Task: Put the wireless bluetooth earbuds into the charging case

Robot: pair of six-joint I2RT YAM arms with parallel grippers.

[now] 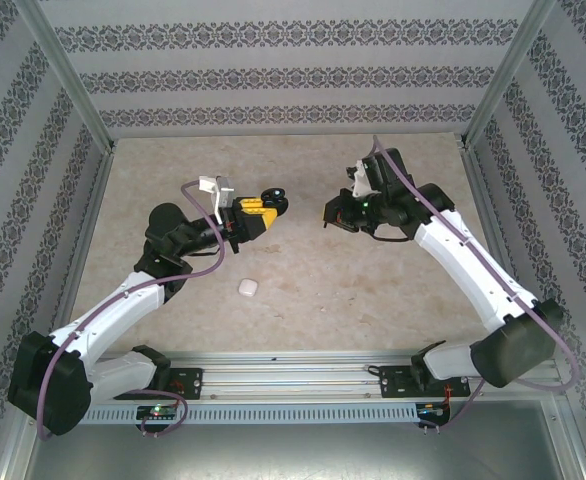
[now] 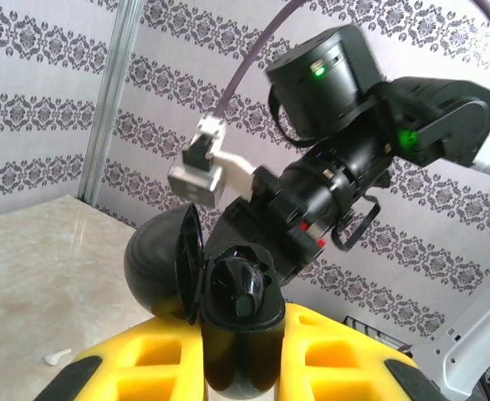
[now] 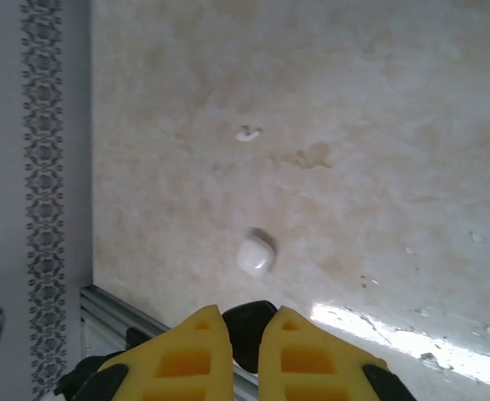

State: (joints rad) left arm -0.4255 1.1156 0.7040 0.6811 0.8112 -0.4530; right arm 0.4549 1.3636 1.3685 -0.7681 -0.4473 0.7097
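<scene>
My left gripper (image 1: 266, 206) is shut on a black charging case (image 2: 241, 355), held up above the table with its lid (image 2: 165, 267) hinged open to the left. One black earbud (image 2: 247, 288) sits in the case's well. My right gripper (image 1: 331, 212) faces it from the right, a short gap away, shut on a small black rounded earbud (image 3: 247, 334) that pokes out between the yellow fingers (image 3: 186, 355). A small glossy white charging case (image 1: 248, 287) (image 3: 255, 253) lies closed on the table below the left gripper.
A tiny white earbud (image 3: 247, 133) (image 2: 54, 357) lies loose on the beige table (image 1: 373, 290). Patterned walls and metal posts (image 1: 73, 70) fence in the sides and back. A metal rail (image 1: 303, 365) runs along the near edge.
</scene>
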